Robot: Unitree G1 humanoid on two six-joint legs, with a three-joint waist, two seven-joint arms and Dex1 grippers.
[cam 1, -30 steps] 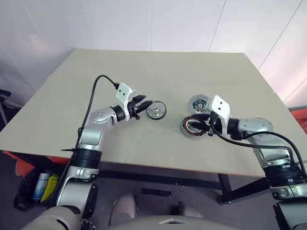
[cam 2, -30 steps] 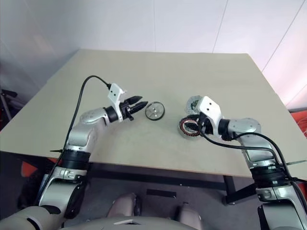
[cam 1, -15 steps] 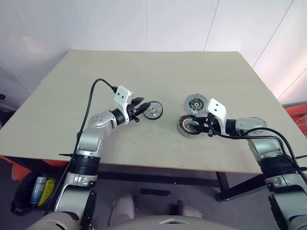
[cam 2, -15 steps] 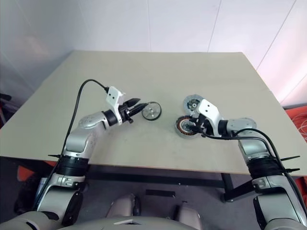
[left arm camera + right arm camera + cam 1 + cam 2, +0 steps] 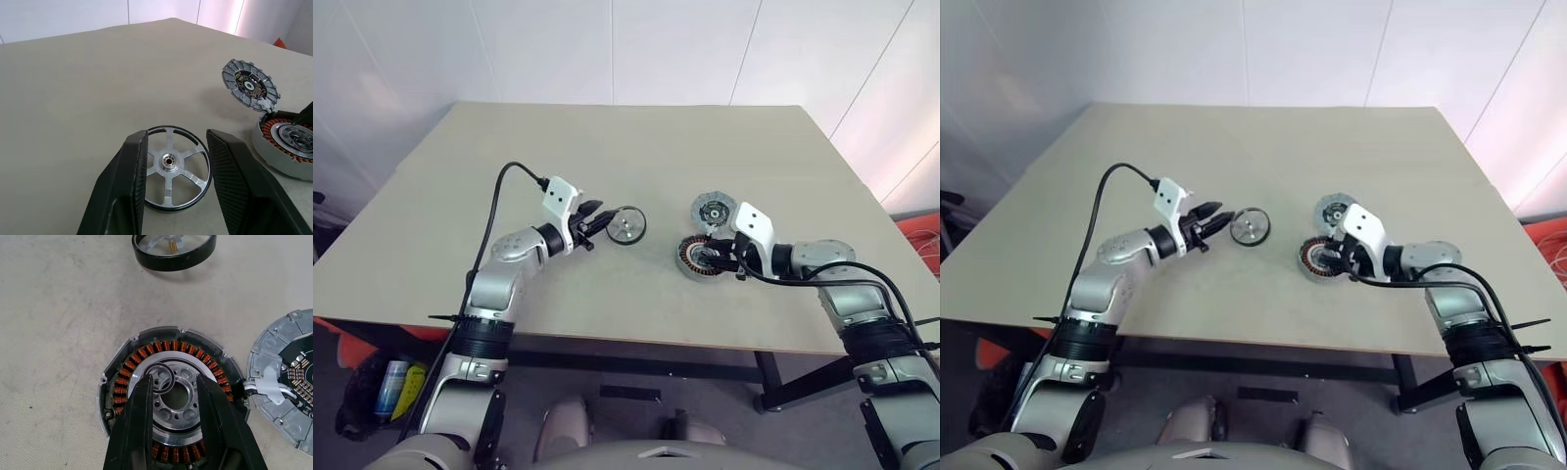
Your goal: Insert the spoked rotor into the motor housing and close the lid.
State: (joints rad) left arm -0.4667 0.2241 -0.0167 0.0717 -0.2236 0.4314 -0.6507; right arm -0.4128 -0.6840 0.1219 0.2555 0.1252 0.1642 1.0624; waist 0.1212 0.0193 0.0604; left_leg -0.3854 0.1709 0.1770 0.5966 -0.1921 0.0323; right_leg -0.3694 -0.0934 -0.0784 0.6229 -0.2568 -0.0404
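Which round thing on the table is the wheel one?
On the beige table, look just past the left pincer. The spoked rotor is there, apart from the motor housing and lid. Only it has a black rim and silver spokes.

- From the head we look forward and down through 2 eyes, well back, taking in the whole table (image 5: 636, 166); both share the same scene.
- Our left wrist view looks nearly level along the left gripper (image 5: 176, 166), close to the spoked rotor (image 5: 172, 166), with the motor housing (image 5: 288, 147) and the lid (image 5: 249, 90) beyond.
- Our right wrist view looks steeply down along the right gripper (image 5: 173, 396), very near the housing, sharing the rotor and lid with the left wrist view.
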